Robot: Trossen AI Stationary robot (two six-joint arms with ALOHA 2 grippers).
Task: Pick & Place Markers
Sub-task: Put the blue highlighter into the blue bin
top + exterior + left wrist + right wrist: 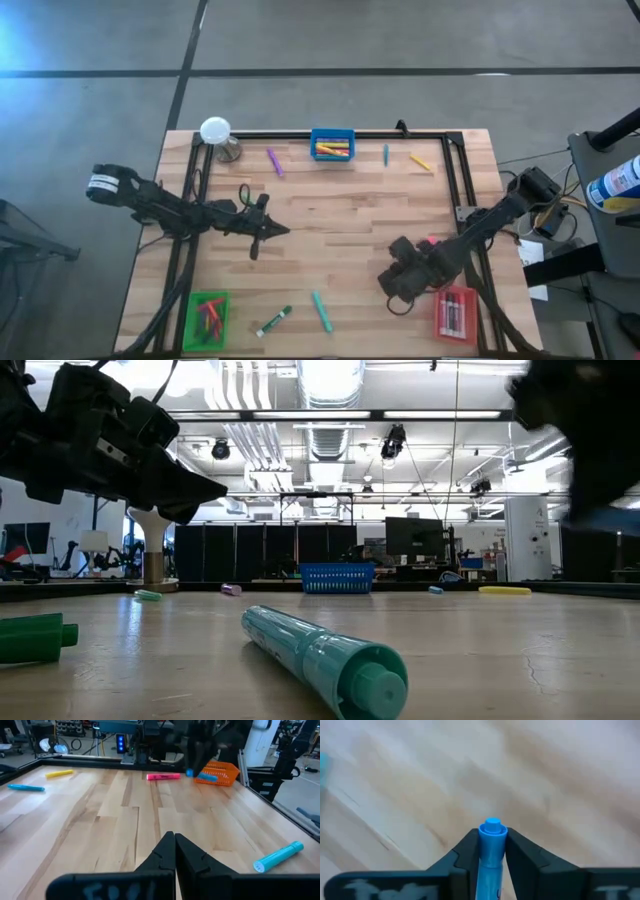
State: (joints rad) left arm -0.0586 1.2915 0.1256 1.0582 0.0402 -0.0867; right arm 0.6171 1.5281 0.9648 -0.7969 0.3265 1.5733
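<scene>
Squarely between right fingers (520, 850) — blue marker (492, 845)

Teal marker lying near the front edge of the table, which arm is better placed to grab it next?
Left. The left gripper is shut and empty, while the right gripper already clamps a blue marker. The teal marker lies between both.

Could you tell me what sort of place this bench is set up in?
Most likely a robotics lab or workshop. The low view shows exposed ceiling ducts, a monitor and equipment behind the wooden table. The right hand grips a blue marker; the left hand waits, shut.
</scene>
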